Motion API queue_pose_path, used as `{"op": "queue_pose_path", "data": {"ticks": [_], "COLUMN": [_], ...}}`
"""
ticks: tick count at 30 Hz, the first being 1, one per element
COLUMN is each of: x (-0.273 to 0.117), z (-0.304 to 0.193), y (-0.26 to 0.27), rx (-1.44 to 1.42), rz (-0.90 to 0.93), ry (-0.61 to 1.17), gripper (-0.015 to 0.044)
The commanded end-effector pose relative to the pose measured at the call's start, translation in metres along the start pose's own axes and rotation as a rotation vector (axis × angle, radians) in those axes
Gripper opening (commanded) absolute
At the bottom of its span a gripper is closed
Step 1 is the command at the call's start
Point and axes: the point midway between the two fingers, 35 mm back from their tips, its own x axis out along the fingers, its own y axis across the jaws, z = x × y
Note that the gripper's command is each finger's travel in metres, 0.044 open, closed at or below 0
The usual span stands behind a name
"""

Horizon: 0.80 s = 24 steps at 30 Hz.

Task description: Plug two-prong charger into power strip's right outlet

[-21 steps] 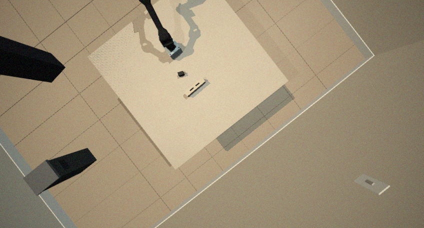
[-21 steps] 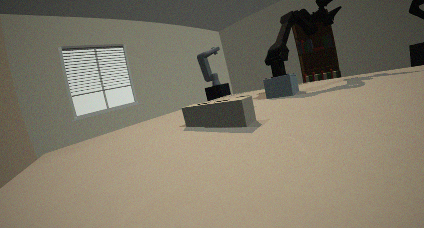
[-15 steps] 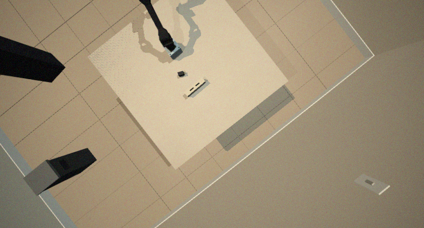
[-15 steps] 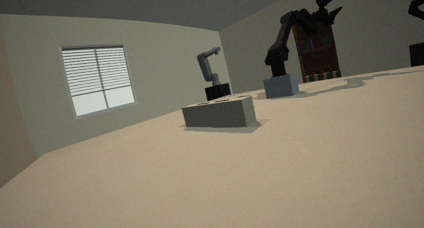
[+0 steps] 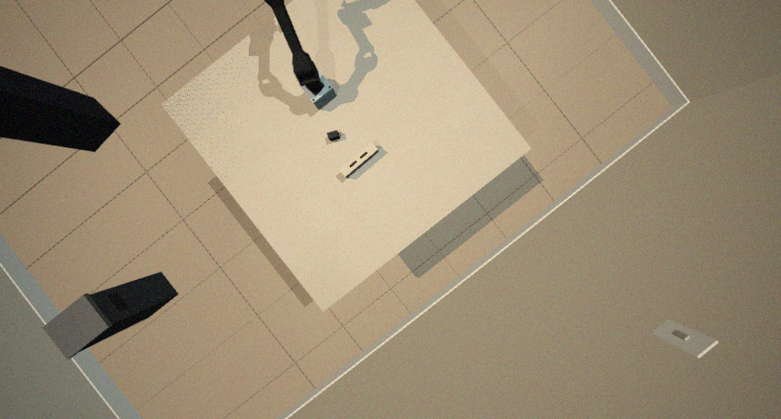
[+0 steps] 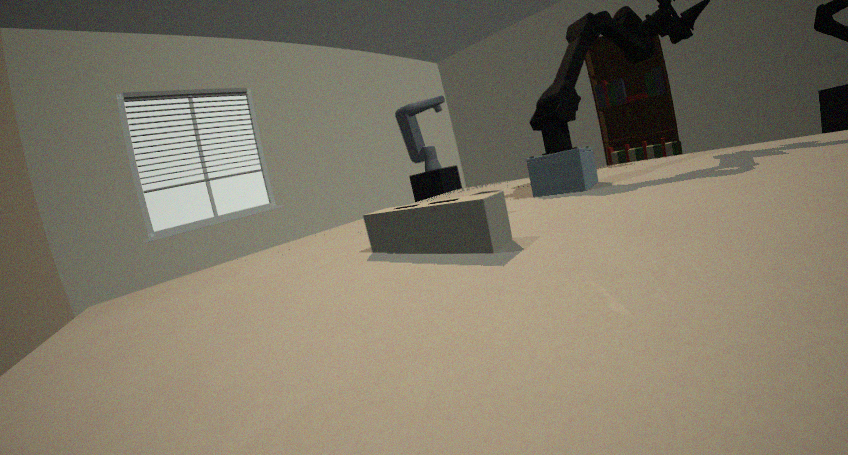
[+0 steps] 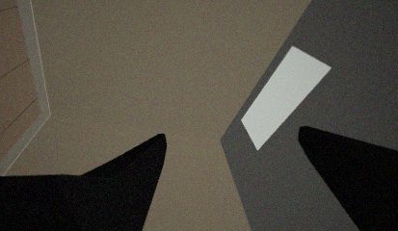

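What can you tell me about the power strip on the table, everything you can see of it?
The power strip is a pale, plain rectangular block lying flat on the tan table, long side running diagonally in the top view. Dark slots line its upper face. It casts a short shadow. The small dark charger sits nearby, apart from it. Nothing touches the strip but the table.

Square tan table [image 5: 383, 212], seen from the top view with its corners turned toward 12, 3, 6 and 9 o'clock, standing on a tiled floor [image 5: 110, 212]. Directly on it lie three things: the arm's grey base block [image 5: 324, 94] toward 11 o'clock, a small dark charger [image 5: 332, 135] near the centre, and a pale power strip [image 5: 358, 160] just beside the charger at its 4 o'clock, apart from it, slots facing up.
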Motion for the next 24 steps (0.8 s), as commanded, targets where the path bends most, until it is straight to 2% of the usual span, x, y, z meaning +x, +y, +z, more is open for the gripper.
{"op": "queue_pose_path", "data": {"ticks": [1,24], "x": [0.018,0.128], "z": [-0.01,-0.07], "y": [0.001,0.048], "rx": [-0.002,-0.112], "rz": [-0.012,0.005], "ry": [0.023,0.16], "gripper": [0.044,0.044]}}
